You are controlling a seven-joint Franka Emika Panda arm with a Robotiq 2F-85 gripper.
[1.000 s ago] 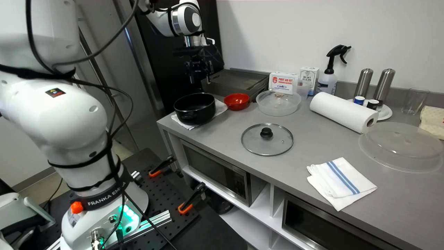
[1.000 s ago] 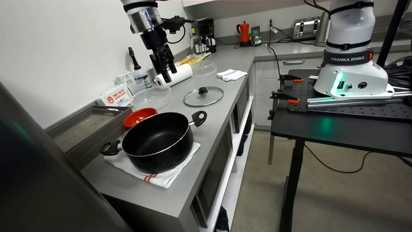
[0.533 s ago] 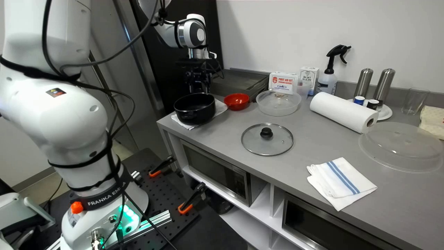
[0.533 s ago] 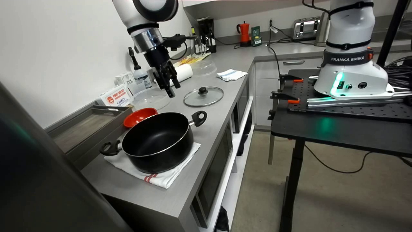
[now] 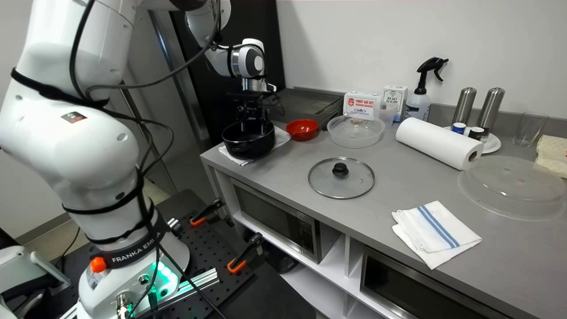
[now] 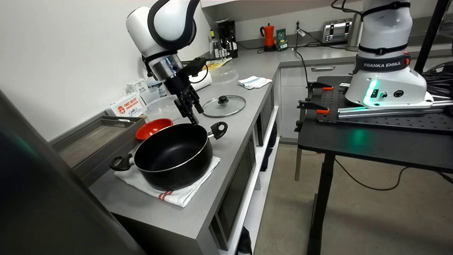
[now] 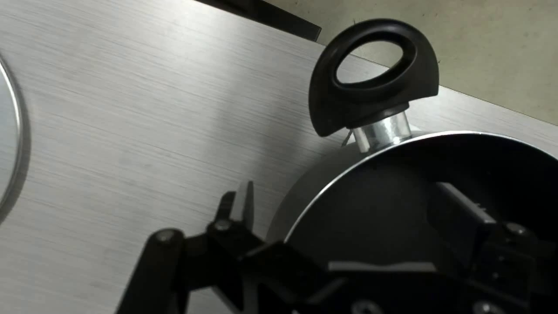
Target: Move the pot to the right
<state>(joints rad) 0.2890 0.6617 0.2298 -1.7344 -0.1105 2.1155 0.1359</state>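
The black pot (image 5: 248, 146) sits on a white towel (image 6: 182, 198) with red stripes near the counter's end, and shows in both exterior views (image 6: 173, 156). It has two black loop handles; one handle (image 6: 219, 130) points toward the glass lid and shows in the wrist view (image 7: 375, 91). My gripper (image 5: 254, 129) is open and points down at the pot's lid-side rim, also in an exterior view (image 6: 198, 118). In the wrist view, my gripper (image 7: 344, 189) has one finger (image 7: 246, 203) over the counter outside the rim and one over the pot's inside. Contact cannot be told.
A red bowl (image 5: 302, 129) stands close beside the pot, with a grey tray (image 5: 310, 104) behind. The glass lid (image 5: 341, 179) lies flat along the counter. A clear plastic container (image 5: 355, 133), paper roll (image 5: 438, 142) and folded cloth (image 5: 436, 235) are further along.
My open gripper has come down from well above the counter to the pot's rim, moving closer to the pot. The pot and the other things have not moved.
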